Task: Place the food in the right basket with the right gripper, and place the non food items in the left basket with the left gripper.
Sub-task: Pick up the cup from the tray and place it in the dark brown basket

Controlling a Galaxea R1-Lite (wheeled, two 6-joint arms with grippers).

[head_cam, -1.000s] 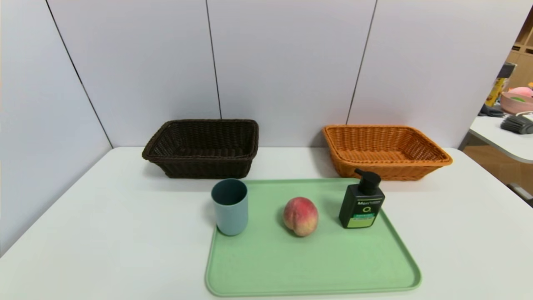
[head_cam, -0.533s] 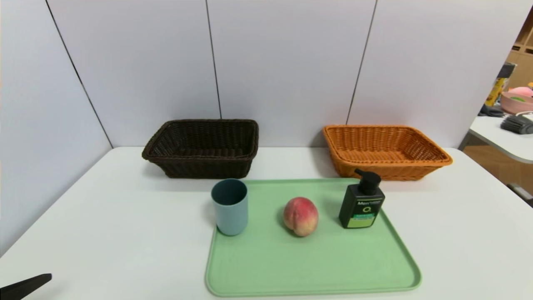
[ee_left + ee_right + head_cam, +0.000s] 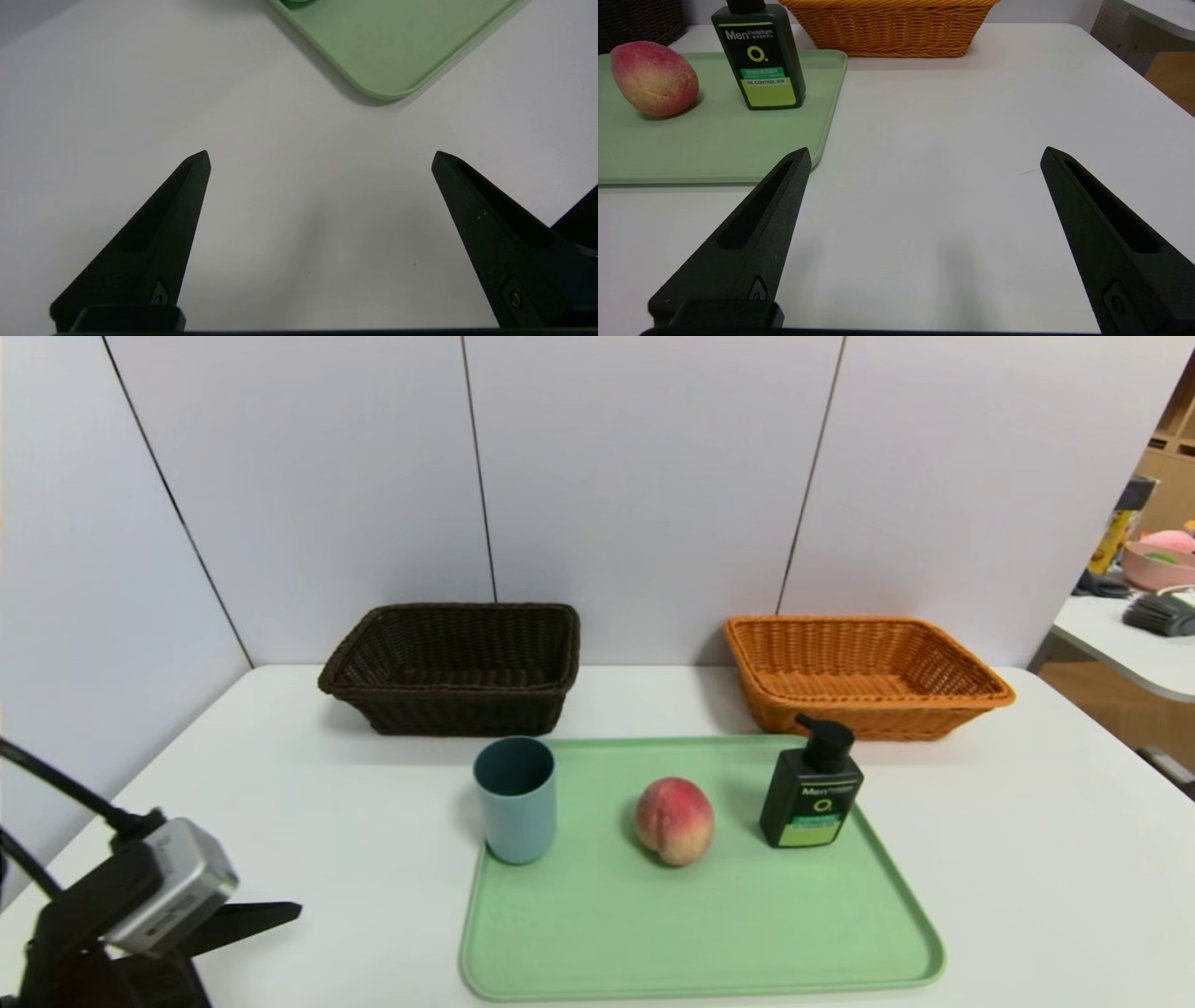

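At the near left of the scene, the left end effector (image 3: 321,159) hangs above the white tabletop (image 3: 327,831), well apart from the cup; its wrist view shows both fingers spread wide with nothing between them, while the head view gives only one finger and the camera housing (image 3: 177,887)

Far left stands the dark brown basket (image 3: 457,672), with nothing in it; the right wrist view catches just a piece of its side

Next comes the grey-blue cup (image 3: 518,803), upright at the far left corner of the green tray (image 3: 700,933); the head view shows it whole, the left wrist view only the tray's near left corner and a sliver of something green by the upper picture edge, hard to make out

The peach (image 3: 674,821) lies on the tray between cup and bottle, its crease visible in the head view

To its right the black pump bottle (image 3: 812,793) stands on the tray; the right wrist view makes its "OIL CONTROL" print readable but cuts off the pump top

Behind, far right, sits the orange-tan basket (image 3: 859,677), nothing inside, its upper part cropped in the right wrist view

The right end effector (image 3: 927,149), outside the head view, is over the near right tabletop, open and holding nothing
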